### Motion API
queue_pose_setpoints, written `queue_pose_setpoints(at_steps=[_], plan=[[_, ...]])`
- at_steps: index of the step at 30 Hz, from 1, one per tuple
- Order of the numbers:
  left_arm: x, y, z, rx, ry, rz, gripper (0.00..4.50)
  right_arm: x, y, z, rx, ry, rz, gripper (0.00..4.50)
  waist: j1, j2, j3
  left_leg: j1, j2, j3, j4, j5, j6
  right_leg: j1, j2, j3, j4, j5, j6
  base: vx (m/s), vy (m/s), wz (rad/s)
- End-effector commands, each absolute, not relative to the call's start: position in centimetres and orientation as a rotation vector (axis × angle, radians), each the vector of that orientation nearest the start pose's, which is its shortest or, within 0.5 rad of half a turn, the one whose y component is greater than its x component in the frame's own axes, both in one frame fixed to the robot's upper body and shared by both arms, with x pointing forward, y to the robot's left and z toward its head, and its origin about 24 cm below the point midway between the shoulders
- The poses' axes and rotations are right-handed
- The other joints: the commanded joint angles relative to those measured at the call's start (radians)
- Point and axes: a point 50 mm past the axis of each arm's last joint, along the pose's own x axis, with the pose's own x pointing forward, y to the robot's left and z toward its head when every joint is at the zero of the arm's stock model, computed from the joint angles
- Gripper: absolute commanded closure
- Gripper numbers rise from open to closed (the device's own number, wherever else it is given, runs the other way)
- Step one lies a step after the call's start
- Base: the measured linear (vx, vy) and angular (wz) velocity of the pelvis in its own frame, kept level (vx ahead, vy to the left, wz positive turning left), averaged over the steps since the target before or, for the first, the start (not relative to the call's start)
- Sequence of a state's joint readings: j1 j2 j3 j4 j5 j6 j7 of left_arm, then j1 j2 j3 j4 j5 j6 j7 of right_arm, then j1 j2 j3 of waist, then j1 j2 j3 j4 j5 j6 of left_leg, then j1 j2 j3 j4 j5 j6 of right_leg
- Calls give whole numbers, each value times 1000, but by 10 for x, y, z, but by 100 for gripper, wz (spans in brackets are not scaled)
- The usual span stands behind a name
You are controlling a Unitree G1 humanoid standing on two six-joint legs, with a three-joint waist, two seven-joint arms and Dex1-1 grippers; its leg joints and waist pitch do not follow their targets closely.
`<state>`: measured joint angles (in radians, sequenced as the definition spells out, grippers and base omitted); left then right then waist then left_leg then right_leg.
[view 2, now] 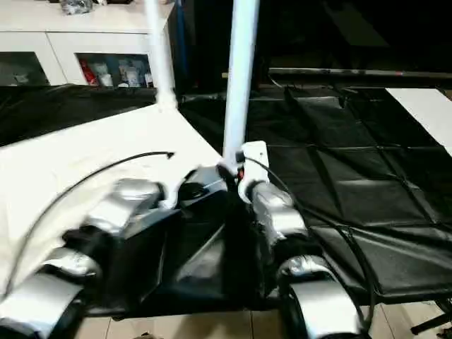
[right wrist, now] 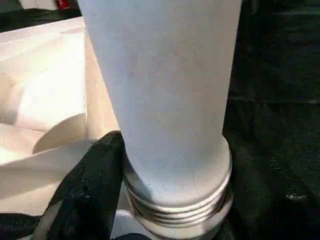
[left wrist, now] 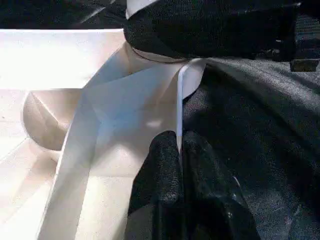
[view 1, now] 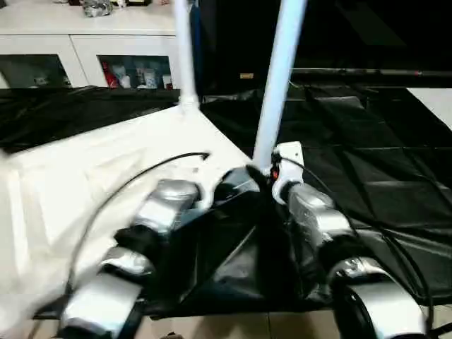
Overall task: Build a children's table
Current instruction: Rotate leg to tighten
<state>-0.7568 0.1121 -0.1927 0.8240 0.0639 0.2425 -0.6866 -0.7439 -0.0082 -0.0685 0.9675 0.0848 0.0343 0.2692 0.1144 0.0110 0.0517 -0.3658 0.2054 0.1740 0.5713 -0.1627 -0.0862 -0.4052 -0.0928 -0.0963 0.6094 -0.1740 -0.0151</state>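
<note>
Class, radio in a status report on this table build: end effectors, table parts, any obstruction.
Left end effector shut on tabletop rim. Right end effector around near leg, threads still showing. Far leg upright at the far corner. Nothing in the way.

Indoor room, looks like home-style or staged test space. White cabinet (view 1: 85,42) with glass doors along back wall, small packets and bottles behind glass (view 1: 138,74), clutter on top. Black sheet (view 2: 353,183) spread over work table as work mat. Light tile floor (view 2: 212,326) at near edge. Background dark.
</note>
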Motion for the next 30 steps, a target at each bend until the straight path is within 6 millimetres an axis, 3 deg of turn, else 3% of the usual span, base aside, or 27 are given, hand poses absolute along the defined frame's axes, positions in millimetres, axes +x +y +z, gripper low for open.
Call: queue_pose_setpoints(at_steps=[1, 2, 7, 9, 13, 15, 19, 25, 26, 30], plan=[[356, 70, 58, 248, 382, -892, 450, 353, -63, 31, 72, 320, 546, 178, 0, -8, -68, 5, 18, -3, -63, -237, 29, 51, -60, 49, -85, -284, -162, 0, 0, 0], [356, 71, 58, 248, 382, -901, 450, 353, -63, 33, 70, 307, 568, 122, 1, -9, -67, 5, 18, -3, -63, -239, 32, 51, -61, 49, -87, -293, -162, 0, 0, 0], [351, 79, 56, 256, 381, -979, 450, 354, -74, 39, 67, 265, 658, 91, 2, -13, -65, 3, 20, -4, -64, -250, 43, 54, -62, 48, -88, -312, -158, 0, 0, 0], [344, 88, 55, 269, 380, -1067, 450, 355, -92, 43, -2, 253, 730, 67, 0, -8, -65, 1, 22, -6, -65, -248, 44, 56, -63, 48, -86, -303, -169, 0, 0, 0], [337, 93, 55, 280, 370, -1169, 450, 351, -104, 46, -46, 254, 841, 67, 2, -8, -66, 3, 25, -2, -61, -243, 55, 53, -63, 50, -84, -280, -182, 0, 0, 0], [331, 101, 57, 280, 377, -1245, 450, 343, -122, 50, -66, 258, 985, 67, 10, -6, -68, 3, 28, -1, -60, -225, 65, 55, -58, 48, -76, -232, -200, 0, 0, 0], [325, 107, 59, 286, 381, -1308, 450, 330, -138, 49, -105, 320, 1126, 67, 26, -4, -68, 5, 31, 0, -58, -227, 71, 54, -57, 49, -73, -213, -209, 0, 0, 0], [321, 111, 60, 278, 390, -1343, 450, 324, -142, 45, -132, 356, 1183, 67, 30, -10, -65, 7, 29, -1, -60, -256, 49, 51, -63, 50, -83, -307, -190, 0, 0, 0], [320, 112, 60, 279, 390, -1346, 450, 324, -142, 46, -130, 355, 1185, 92, 30, -10, -64, 6, 29, -2, -61, -256, 47, 51, -63, 49, -84, -317, -185, 0, 0, 0], [319, 112, 61, 273, 384, -1344, 450, 325, -136, 48, -87, 337, 1199, 111, 30, -13, -66, 6, 30, -2, -61, -241, 49, 50, -61, 49, -82, -309, -181, 0, 0, 0]])
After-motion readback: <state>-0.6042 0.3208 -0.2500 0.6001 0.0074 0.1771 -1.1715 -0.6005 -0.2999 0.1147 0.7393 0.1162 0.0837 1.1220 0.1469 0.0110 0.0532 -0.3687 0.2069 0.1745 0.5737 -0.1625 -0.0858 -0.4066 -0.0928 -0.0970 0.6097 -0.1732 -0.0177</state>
